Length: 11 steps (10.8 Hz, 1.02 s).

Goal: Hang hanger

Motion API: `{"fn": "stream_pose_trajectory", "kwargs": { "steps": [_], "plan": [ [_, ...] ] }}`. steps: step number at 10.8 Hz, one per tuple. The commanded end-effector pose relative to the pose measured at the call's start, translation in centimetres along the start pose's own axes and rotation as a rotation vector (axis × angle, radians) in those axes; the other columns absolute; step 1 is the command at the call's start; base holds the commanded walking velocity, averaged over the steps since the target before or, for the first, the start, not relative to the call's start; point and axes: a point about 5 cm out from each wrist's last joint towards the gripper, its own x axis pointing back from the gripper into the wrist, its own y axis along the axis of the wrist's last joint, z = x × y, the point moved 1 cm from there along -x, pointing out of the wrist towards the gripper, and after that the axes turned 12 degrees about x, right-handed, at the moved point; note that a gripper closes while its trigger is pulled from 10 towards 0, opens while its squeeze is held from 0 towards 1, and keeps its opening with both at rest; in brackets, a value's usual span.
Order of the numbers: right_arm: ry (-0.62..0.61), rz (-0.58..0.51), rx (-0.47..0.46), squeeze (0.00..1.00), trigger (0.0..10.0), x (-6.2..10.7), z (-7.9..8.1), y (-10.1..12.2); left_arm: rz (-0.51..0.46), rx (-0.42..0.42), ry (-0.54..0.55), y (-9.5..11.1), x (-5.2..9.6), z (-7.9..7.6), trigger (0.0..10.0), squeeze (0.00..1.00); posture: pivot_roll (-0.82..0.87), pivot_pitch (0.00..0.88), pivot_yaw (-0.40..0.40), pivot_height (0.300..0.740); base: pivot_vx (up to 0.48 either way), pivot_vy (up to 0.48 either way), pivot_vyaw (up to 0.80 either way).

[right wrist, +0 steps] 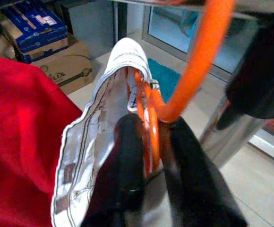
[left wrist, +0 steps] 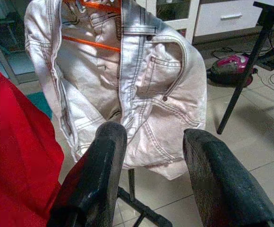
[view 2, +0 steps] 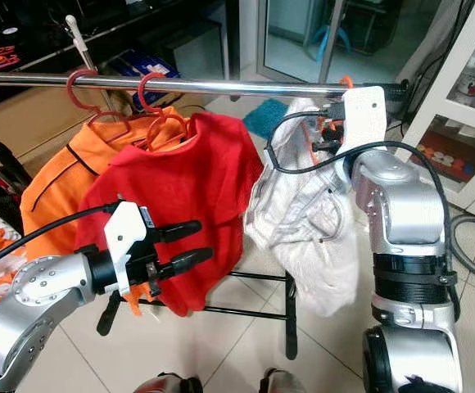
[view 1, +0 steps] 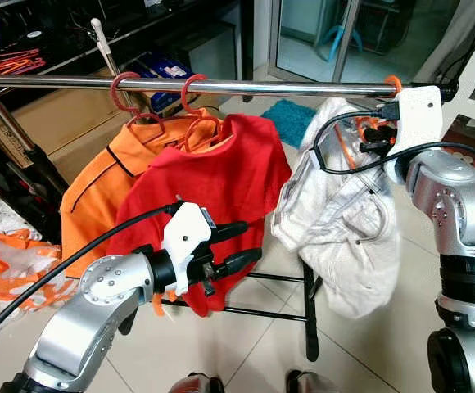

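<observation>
Right gripper clamped on orange hanger at the rail; left gripper loose.

Hanger hook sits over the chrome rail near its right end, white denim trousers hanging from it. Right gripper's fingers pinch the hanger neck just under the hook, so the hanger runs up from between the fingers to the rail. Left gripper is low and in front of the red shirt, fingers spread with nothing between them, well apart from the hanger. Red shirt and orange shirt hang on their own hangers further left on the same rail. Cardboard boxes on the floor behind.
</observation>
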Motion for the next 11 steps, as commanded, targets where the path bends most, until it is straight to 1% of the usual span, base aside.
{"fn": "stream_pose_trajectory", "kwargs": {
  "steps": [1, 3, 5, 6, 7, 8, 11],
  "plan": [
    [0.009, -0.035, -0.002, 1.0, 10.0, 0.02, 0.19, 0.91, 0.012, -0.018, -0.011, 0.15, 0.08, -0.19, 10.0, 0.0, -0.05, 0.105, 0.098, 0.74, 0.0, 0.0, 0.0],
    [0.003, -0.024, 0.006, 1.0, 10.0, -0.49, 0.6, 0.54, 0.015, -0.023, -0.016, 0.12, 0.02, -0.16, 10.0, 0.0, -0.05, 0.088, 0.1, 0.74, 0.0, 0.0, 0.0],
    [-0.001, -0.016, 0.01, 1.0, 10.0, -0.58, 0.6, 0.46, 0.013, -0.025, -0.015, 0.23, -0.05, -0.07, 10.0, 0.0, -0.04, 0.093, 0.098, 0.74, 0.0, 0.0, 0.0],
    [-0.01, -0.008, 0.014, 0.0, 10.0, -0.65, 0.49, 0.38, 0.01, -0.027, -0.014, 0.32, -0.08, -0.03, 10.0, 0.0, -0.04, 0.092, 0.098, 0.74, 0.0, 0.0, 0.0],
    [-0.012, -0.007, 0.015, 0.0, 8.7, -0.68, 0.44, 0.37, 0.01, -0.027, -0.013, 0.33, -0.08, -0.01, 10.0, 0.0, -0.05, 0.091, 0.099, 0.74, 0.0, 0.0, 0.0],
    [-0.011, -0.008, 0.005, 0.0, 0.0, -0.72, 0.37, 0.35, 0.01, -0.028, -0.013, 0.34, -0.09, 0.01, 10.0, 0.0, -0.04, 0.092, 0.099, 0.74, 0.0, 0.0, 0.0],
    [-0.006, -0.009, -0.006, 0.0, 0.0, -0.73, 0.28, 0.31, 0.009, -0.028, -0.014, 0.38, -0.14, 0.05, 10.0, 0.0, -0.04, 0.094, 0.102, 0.74, 0.0, 0.0, 0.0]
  ]
}}
